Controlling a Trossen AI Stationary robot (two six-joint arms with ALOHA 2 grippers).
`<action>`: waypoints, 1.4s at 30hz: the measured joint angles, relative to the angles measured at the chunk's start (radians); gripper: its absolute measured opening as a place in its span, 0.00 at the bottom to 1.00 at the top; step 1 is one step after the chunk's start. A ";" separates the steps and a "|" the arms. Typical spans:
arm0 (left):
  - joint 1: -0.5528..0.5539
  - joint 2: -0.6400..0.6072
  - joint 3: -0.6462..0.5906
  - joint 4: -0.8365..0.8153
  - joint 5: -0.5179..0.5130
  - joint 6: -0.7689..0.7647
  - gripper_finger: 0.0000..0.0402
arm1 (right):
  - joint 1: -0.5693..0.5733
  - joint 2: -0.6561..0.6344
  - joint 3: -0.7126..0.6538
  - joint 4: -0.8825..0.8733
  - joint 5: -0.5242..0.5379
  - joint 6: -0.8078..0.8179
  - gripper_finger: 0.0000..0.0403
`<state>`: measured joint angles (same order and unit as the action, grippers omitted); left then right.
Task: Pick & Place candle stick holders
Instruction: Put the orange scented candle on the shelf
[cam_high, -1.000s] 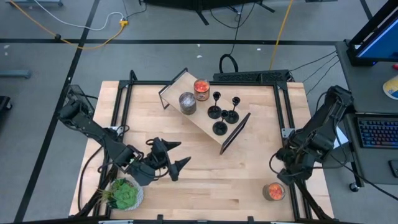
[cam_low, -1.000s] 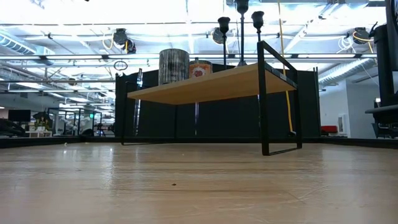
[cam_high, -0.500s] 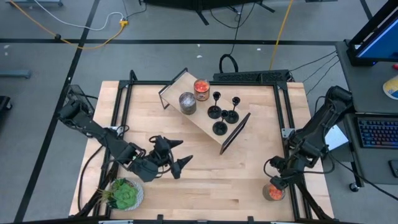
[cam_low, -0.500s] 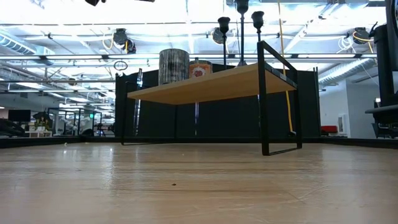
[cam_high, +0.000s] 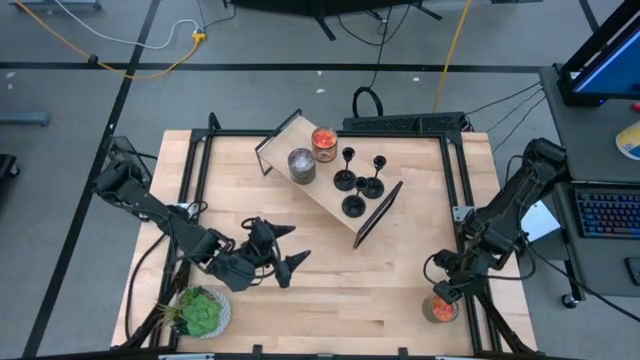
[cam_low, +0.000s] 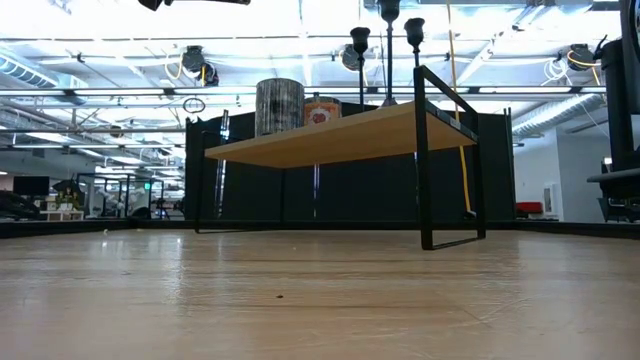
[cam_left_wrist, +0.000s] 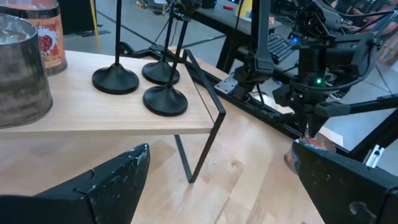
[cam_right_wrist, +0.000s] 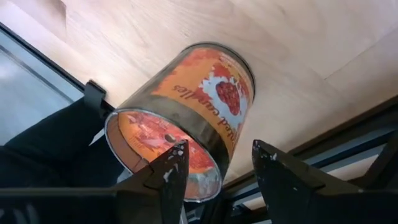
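In the low view the tallest of the candle stick holders (cam_low: 389, 50) is cut off at twelve o'clock. The left wrist view crops all three cups, and the grey jar (cam_left_wrist: 22, 71) at nine o'clock.

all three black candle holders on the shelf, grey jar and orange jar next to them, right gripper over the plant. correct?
Not quite: the right gripper hangs over the second orange jar at the table's near right corner, as the high view shows. The plant sits near left. The rest holds.

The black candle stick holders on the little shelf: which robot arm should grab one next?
Probably the left. The left gripper is open, empty and aimed at the candle stick holders on the shelf. The right gripper is closing on an orange jar at the table's near right corner, farther off.
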<state>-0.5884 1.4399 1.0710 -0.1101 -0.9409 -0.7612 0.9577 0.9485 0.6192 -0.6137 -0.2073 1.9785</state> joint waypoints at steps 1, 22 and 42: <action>0.000 0.000 0.000 0.000 0.000 0.000 0.98 | 0.000 0.000 -0.003 0.005 -0.001 0.000 0.42; 0.023 0.000 0.000 0.002 0.186 -0.019 0.98 | -0.001 0.000 -0.063 0.067 0.019 -0.016 0.01; 0.078 0.018 0.000 0.084 0.411 -0.009 0.98 | -0.124 0.016 -0.065 0.314 0.209 -0.220 0.00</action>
<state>-0.5106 1.4582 1.0710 -0.0259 -0.5299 -0.7705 0.8332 0.9645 0.5541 -0.3000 0.0017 1.7581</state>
